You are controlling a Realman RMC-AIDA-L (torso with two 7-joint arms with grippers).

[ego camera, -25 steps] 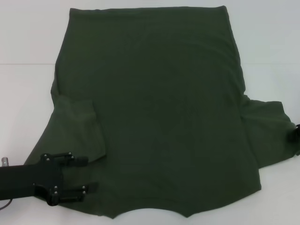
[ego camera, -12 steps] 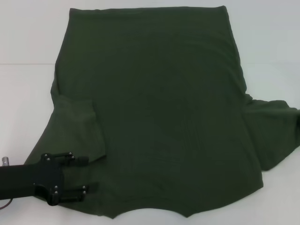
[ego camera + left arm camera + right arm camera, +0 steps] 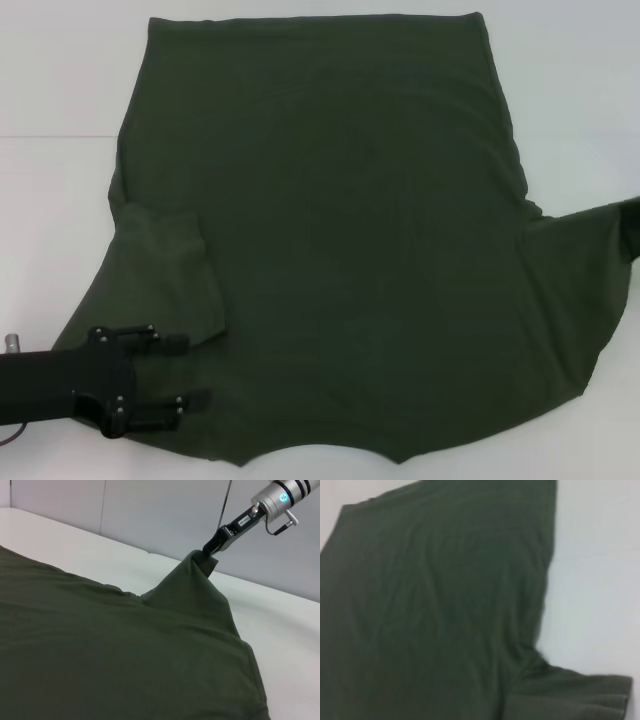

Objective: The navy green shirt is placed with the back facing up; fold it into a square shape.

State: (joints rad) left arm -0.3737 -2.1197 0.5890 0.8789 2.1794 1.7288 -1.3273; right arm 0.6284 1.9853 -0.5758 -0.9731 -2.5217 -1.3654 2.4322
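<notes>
- Shirt (image 3: pixel 330 240) lies spread flat on the white table (image 3: pixel 50 200), back up, covering most of it.
- Left sleeve (image 3: pixel 165 275) is already folded in onto the shirt's body; looks like that step is done.
- Left gripper (image 3: pixel 190 372) sits over the shirt's left shoulder corner, fingers apart, holding nothing.
- Right gripper (image 3: pixel 212 550) is at the shirt's right sleeve tip, fingers pinched on the fabric, sleeve (image 3: pixel 200 587) lifted off the table into a peak.
- Judgement: early stage. Right sleeve fold in progress, not laid down.
- Remaining: fold right sleeve in, then fold the body into a square.
</notes>
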